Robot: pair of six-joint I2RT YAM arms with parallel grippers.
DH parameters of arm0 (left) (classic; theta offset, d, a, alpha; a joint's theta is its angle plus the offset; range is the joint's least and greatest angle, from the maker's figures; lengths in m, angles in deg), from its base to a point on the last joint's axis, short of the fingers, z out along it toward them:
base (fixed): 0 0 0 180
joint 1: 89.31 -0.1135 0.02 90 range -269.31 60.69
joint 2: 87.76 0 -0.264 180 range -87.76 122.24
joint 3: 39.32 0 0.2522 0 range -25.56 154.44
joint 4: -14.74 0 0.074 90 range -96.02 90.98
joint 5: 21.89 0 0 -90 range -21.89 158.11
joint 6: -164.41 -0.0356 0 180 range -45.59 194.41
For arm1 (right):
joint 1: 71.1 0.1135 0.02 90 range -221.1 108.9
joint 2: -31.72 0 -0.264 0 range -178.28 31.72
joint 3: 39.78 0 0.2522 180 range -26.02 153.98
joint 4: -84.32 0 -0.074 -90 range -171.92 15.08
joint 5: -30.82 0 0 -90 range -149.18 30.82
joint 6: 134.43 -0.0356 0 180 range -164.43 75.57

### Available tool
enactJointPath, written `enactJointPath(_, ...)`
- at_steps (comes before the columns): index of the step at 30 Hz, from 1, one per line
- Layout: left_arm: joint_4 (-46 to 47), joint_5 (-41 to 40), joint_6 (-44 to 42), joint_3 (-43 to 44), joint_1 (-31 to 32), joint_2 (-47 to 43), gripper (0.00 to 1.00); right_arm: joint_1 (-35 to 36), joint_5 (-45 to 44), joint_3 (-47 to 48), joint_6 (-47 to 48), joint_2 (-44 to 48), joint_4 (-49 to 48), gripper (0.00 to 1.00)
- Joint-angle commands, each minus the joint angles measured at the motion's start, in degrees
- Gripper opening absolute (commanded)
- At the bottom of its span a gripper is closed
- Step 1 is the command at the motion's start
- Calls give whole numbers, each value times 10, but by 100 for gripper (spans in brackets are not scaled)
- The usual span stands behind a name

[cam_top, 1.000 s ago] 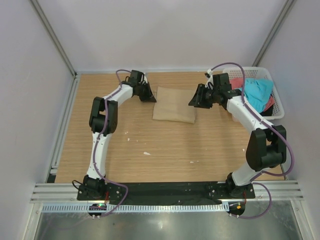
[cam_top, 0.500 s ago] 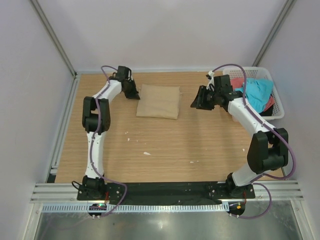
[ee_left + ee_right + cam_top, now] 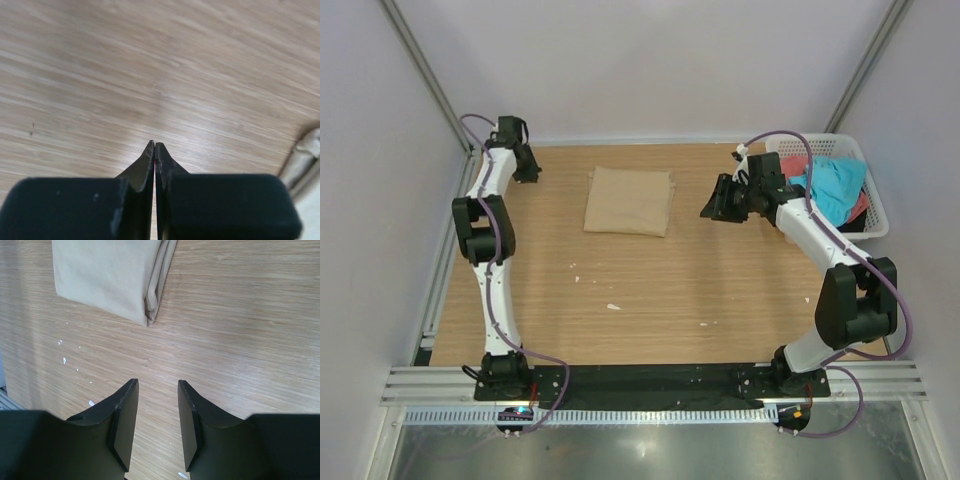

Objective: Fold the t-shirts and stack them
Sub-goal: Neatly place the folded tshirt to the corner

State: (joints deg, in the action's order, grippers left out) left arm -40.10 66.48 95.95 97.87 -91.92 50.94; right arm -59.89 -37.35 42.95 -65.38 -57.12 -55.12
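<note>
A tan-beige t-shirt lies folded into a flat rectangle at the back middle of the wooden table. It also shows in the right wrist view, and its edge shows in the left wrist view. My left gripper is shut and empty over bare wood near the back left corner, well left of the shirt; it also shows in its own wrist view. My right gripper is open and empty, hovering right of the shirt, and shows in its wrist view. A turquoise t-shirt and a coral-red t-shirt lie crumpled in the basket.
A white lattice basket stands at the back right corner, beside my right arm. Small white specks lie on the wood in front of the folded shirt. White walls and metal frame rails close in the table at the back and sides.
My left gripper dragged the folded tan shirt to the left, let it go and swung on to the back left corner. My right gripper has barely moved.
</note>
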Motion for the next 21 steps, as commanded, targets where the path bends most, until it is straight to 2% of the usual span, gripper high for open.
enactJointPath(1, -29, 62, -29, 47, -13, 1, 0, 2, 6, -6, -1, 29, -29, 43)
enactJointPath(2, -17, 146, -30, 32, -13, -4, 1, 2, 4, -5, -1, 28, -31, 43)
enactJointPath(3, -2, 192, -29, 18, -10, -18, 4, 2, 2, -3, -1, 27, -33, 44)
enactJointPath(4, 36, 227, -26, 2, -7, -27, 15, 2, 1, -2, -1, 22, -31, 44)
enactJointPath(5, 49, 272, -23, -21, -1, -32, 20, 2, 2, 3, 0, 21, -26, 43)
enactJointPath(7, 60, 290, -29, -35, 7, -43, 29, 2, 2, 3, 1, 20, -23, 44)
enactJointPath(9, 64, 306, -42, -43, 20, -48, 33, 2, 0, -1, 2, 23, -24, 43)
enactJointPath(14, 76, 300, -52, -73, 54, -58, 35, 2, -2, 0, 4, 31, -17, 43)
enactJointPath(21, 113, 315, -37, -114, 68, -46, 38, 2, -3, -4, 6, 41, -11, 43)
